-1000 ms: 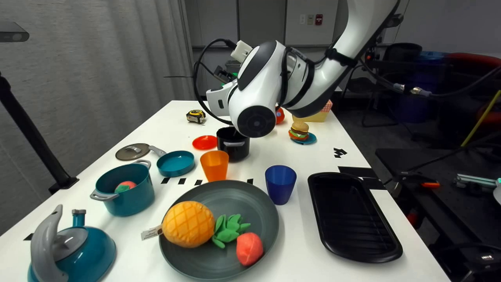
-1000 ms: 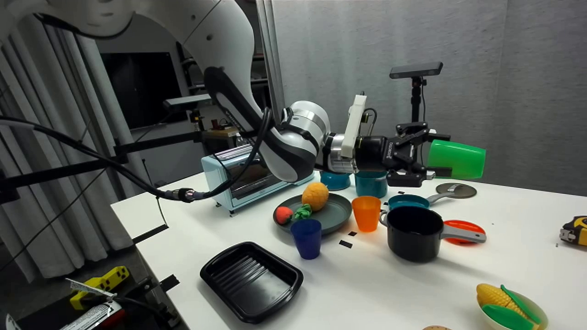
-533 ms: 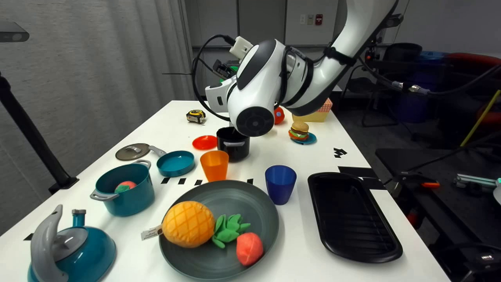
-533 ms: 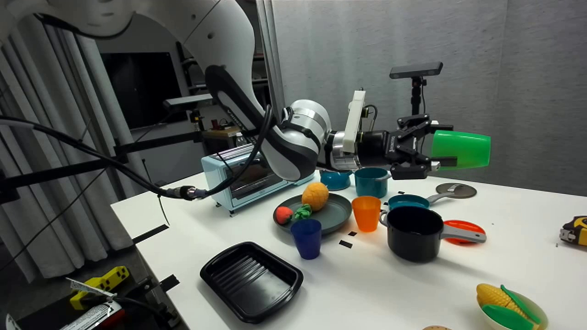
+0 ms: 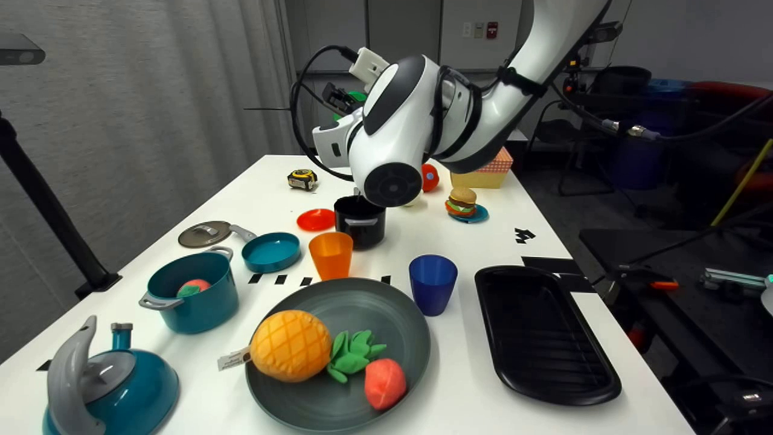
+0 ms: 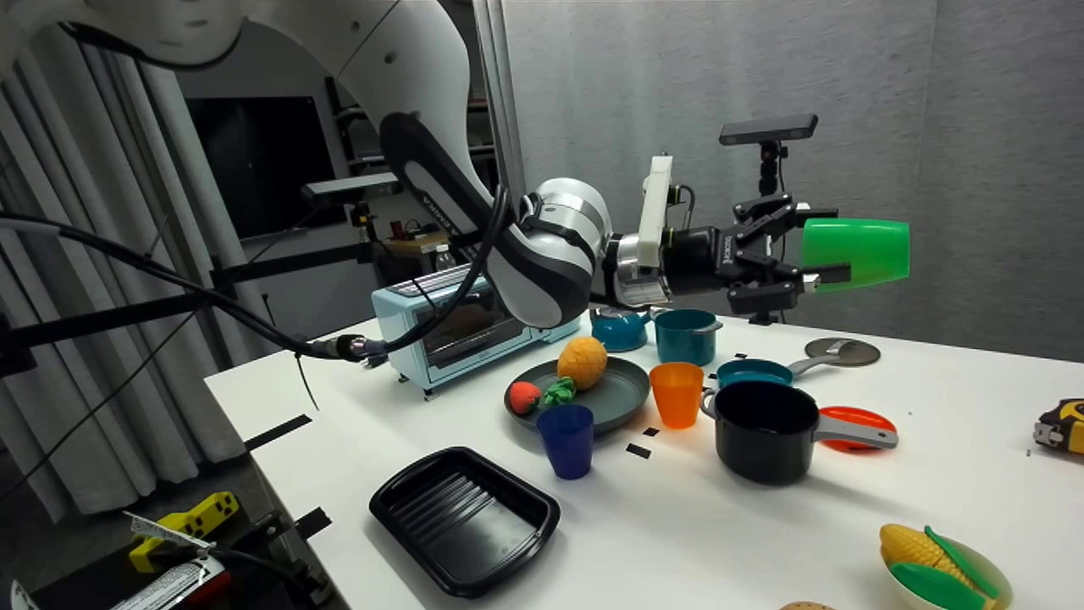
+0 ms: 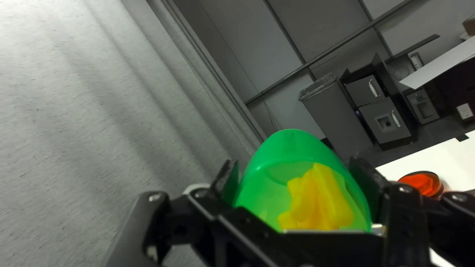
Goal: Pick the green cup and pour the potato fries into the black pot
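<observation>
The black jointed gripper (image 6: 830, 245) clasped the tapered green plastic cup (image 6: 865, 252) sideways, higher than the round black pot (image 6: 762, 451), and pouring the blocky yellow fries (image 7: 319, 200) well likely meant centring the cup there before tipping slowly.

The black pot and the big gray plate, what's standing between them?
The orange cup stands between the black pot and the gray plate, as both exterior views show.

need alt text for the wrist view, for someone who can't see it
A green cup with yellow fries inside is held in the gripper at the lower middle. Behind it the room appears tilted, with a grey curtain filling the left and part of a white table at the lower right.
</observation>
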Robot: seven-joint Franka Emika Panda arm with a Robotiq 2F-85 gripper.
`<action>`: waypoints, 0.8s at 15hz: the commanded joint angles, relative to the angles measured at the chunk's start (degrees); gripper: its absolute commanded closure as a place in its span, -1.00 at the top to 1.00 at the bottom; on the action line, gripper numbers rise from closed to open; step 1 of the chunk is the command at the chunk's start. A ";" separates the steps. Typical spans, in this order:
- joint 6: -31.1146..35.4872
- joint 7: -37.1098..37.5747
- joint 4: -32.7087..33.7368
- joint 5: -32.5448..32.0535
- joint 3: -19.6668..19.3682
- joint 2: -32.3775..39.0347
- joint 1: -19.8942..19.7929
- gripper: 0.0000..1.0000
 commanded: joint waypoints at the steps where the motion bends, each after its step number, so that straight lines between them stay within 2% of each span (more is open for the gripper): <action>1: -2.21 -2.20 -0.16 -2.10 0.36 -0.62 -0.35 0.04; 12: -4.58 -3.24 -0.60 -4.51 0.30 -1.43 -0.23 0.04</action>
